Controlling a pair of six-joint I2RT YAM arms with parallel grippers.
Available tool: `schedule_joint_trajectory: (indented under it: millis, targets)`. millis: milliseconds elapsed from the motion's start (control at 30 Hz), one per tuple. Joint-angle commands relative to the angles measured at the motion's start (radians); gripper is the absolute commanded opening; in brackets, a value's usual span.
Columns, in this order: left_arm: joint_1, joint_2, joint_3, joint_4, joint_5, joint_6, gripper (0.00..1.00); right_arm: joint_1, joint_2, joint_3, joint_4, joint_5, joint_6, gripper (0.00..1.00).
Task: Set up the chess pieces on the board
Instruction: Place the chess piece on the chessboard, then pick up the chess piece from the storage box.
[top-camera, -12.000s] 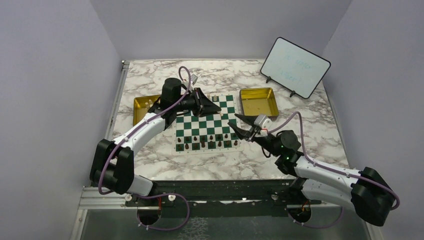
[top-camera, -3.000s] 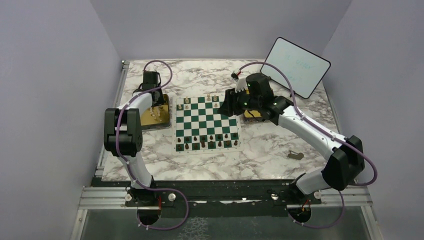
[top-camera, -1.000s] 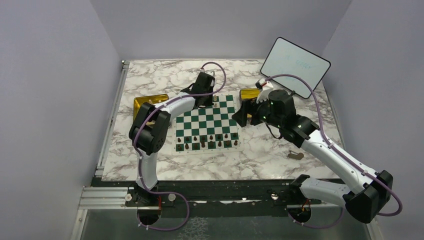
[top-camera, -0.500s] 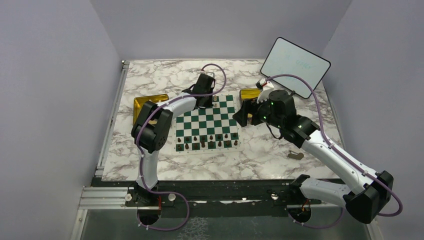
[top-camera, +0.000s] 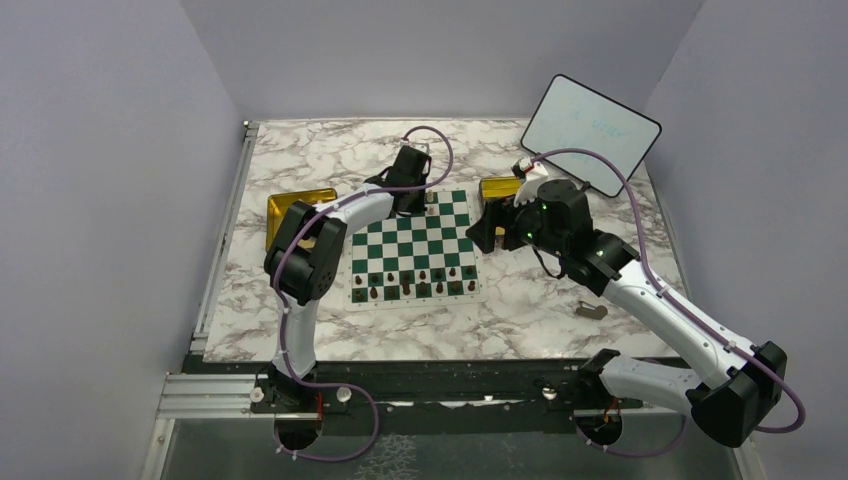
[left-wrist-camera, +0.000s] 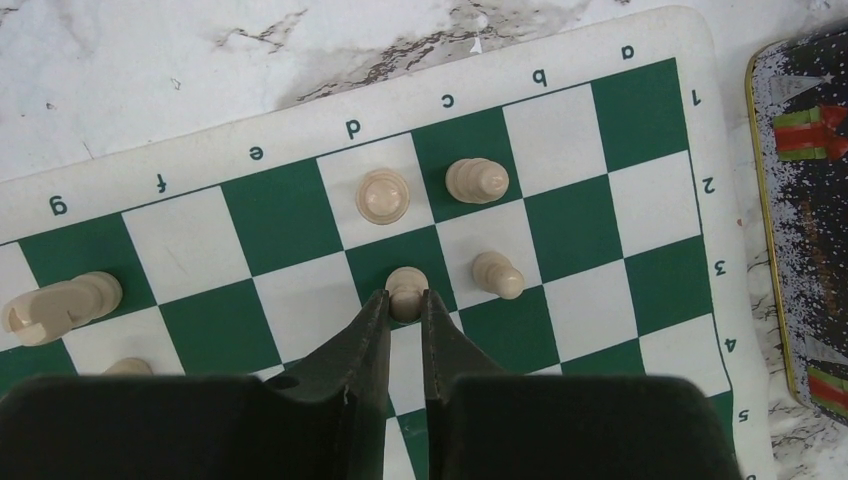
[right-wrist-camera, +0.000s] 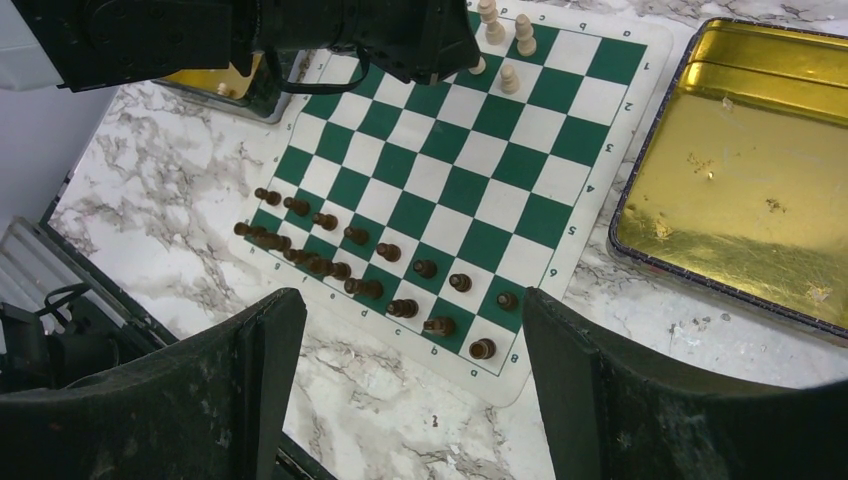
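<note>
The board (top-camera: 405, 247) is a green and white checked mat in the middle of the table. Dark chess pieces (top-camera: 412, 282) fill its two near rows, also visible in the right wrist view (right-wrist-camera: 350, 262). At the far edge, my left gripper (left-wrist-camera: 405, 298) is shut on a cream pawn (left-wrist-camera: 405, 283) that stands upright on a green square. Two cream pieces (left-wrist-camera: 383, 195) (left-wrist-camera: 476, 180) stand on the back row beside it, and another cream pawn (left-wrist-camera: 497, 274) on the neighbouring square. My right gripper (right-wrist-camera: 410, 298) hangs open and empty above the board's right side.
A gold tray (top-camera: 285, 210) with a few cream pieces lies left of the board, another gold tray (right-wrist-camera: 740, 170) to its right. A whiteboard (top-camera: 590, 133) stands at the back right. A small grey object (top-camera: 592, 310) lies on the marble near the right.
Over the last seconds my left gripper came from the left tray to the board's far edge, and the right gripper drew back from there. In the last second both arms barely moved.
</note>
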Motion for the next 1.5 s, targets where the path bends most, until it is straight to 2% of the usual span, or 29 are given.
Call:
schedule_joint_trajectory:
  millis: [0, 300, 433, 800, 1067, 1267, 1467]
  targets:
    - [-0.005, 0.026, 0.038, -0.018, -0.017, 0.005, 0.16, -0.006, -0.016, 0.007, 0.003, 0.024, -0.01, 0.84]
    - [-0.006, 0.039, 0.048, -0.03, -0.01, 0.009, 0.18, -0.006, -0.017, -0.001, 0.007, 0.023, -0.007, 0.85]
    - [-0.006, 0.04, 0.05, -0.035, -0.016, 0.011, 0.23, -0.006, -0.019, -0.005, 0.007, 0.021, -0.006, 0.85]
    - [-0.006, 0.018, 0.101, -0.092, -0.012, 0.017, 0.29, -0.006, -0.016, -0.021, 0.023, 0.021, -0.001, 0.85]
    - [-0.004, -0.084, 0.111, -0.128, -0.002, 0.008, 0.31, -0.006, -0.006, -0.032, 0.03, 0.01, 0.01, 0.85]
    - [0.008, -0.17, 0.099, -0.173, -0.008, -0.002, 0.35, -0.006, -0.009, -0.034, 0.031, 0.002, 0.025, 0.87]
    - [0.072, -0.297, 0.001, -0.198, -0.065, -0.001, 0.38, -0.006, -0.012, -0.042, 0.036, -0.013, 0.03, 0.87]
